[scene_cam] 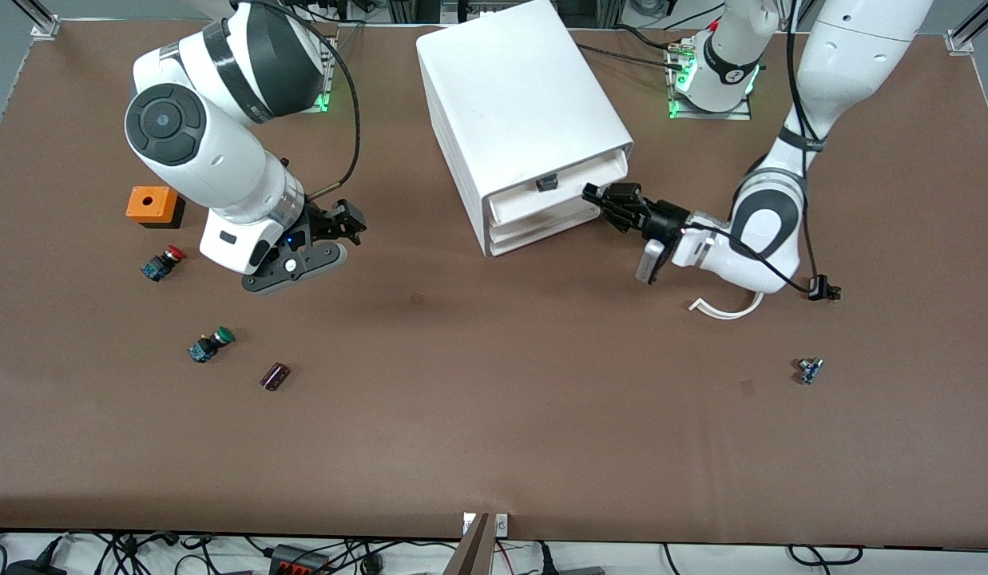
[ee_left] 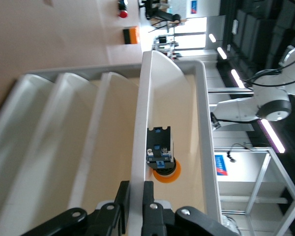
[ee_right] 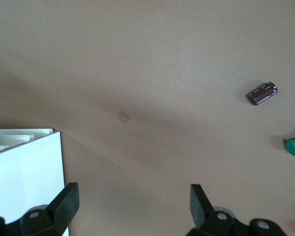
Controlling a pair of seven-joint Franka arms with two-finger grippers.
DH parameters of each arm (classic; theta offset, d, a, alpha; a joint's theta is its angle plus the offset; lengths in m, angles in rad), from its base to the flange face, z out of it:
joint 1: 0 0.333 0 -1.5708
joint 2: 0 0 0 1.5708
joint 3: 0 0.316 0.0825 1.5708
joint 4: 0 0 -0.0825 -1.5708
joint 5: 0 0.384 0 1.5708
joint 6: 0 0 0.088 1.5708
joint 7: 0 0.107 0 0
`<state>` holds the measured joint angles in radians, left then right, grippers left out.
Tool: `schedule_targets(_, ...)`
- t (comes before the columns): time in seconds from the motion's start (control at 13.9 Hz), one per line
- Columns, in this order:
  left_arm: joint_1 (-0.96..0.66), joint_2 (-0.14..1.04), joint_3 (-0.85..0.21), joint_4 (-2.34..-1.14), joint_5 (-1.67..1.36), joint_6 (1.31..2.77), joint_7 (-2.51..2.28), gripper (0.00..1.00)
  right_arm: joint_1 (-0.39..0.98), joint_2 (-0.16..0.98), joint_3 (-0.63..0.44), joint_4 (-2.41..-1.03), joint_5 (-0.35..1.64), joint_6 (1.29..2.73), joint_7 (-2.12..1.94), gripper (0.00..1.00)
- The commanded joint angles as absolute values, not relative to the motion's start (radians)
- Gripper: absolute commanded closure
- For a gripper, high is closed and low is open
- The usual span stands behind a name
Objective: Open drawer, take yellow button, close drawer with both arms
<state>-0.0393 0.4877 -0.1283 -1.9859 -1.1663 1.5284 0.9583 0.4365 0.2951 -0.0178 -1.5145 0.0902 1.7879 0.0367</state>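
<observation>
The white cabinet [scene_cam: 517,88] stands at the middle of the table toward the robots. Its top drawer [scene_cam: 533,204] is pulled out a little. The button [scene_cam: 547,183] lies inside it; in the left wrist view [ee_left: 163,156] its orange-yellow cap and dark body show. My left gripper [scene_cam: 594,194] is shut on the drawer's front wall [ee_left: 139,142], one finger on each face [ee_left: 148,202]. My right gripper [scene_cam: 351,221] is open and empty above bare table, beside the cabinet toward the right arm's end; its fingers [ee_right: 65,200] stand wide apart.
Toward the right arm's end lie an orange box [scene_cam: 152,205], a red-capped button [scene_cam: 164,262], a green-capped button [scene_cam: 212,343] and a dark purple cylinder [scene_cam: 275,376]. Toward the left arm's end lie a white curved strip [scene_cam: 725,307] and a small blue part [scene_cam: 810,370].
</observation>
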Motion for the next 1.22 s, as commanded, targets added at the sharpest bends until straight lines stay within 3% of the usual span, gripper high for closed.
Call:
schedule_targets(0.0,0.0,0.618,-0.12,-1.804,-1.092,1.526,0.9,0.94,0.439,0.304,-0.014,-1.491,0.101,1.799,0.054,0.0)
schedule_targets(0.22,0.023,0.663,-0.118,-1.726,-1.075,1.522,0.899,0.91,0.489,0.324,-0.005,-1.49,0.1,1.841,0.073,0.0)
schedule_targets(0.29,0.028,0.663,-0.118,-1.721,-1.074,1.519,0.899,0.82,0.511,0.33,-0.005,-1.489,0.098,1.873,0.113,0.0)
schedule_targets(0.36,0.031,0.661,-0.118,-1.721,-1.072,1.517,0.894,0.31,0.531,0.339,-0.005,-1.488,0.097,1.897,0.158,0.0)
schedule_targets(0.43,0.043,0.657,-0.12,-1.721,-1.068,1.514,0.893,0.0,0.552,0.345,-0.005,-1.486,0.097,1.916,0.184,0.0)
schedule_targets(0.65,0.049,0.64,-0.118,-1.721,-1.068,1.484,0.844,0.0,0.61,0.363,-0.005,-1.483,0.097,1.997,0.274,0.0)
schedule_targets(0.93,0.063,0.543,-0.115,-1.717,-1.027,1.428,0.626,0.0,0.73,0.451,-0.009,-1.341,0.074,1.999,0.415,0.0)
schedule_targets(1.15,0.061,0.5,-0.118,-1.614,-0.832,1.428,0.404,0.0,0.79,0.503,-0.009,-1.298,0.072,2.022,0.445,0.0)
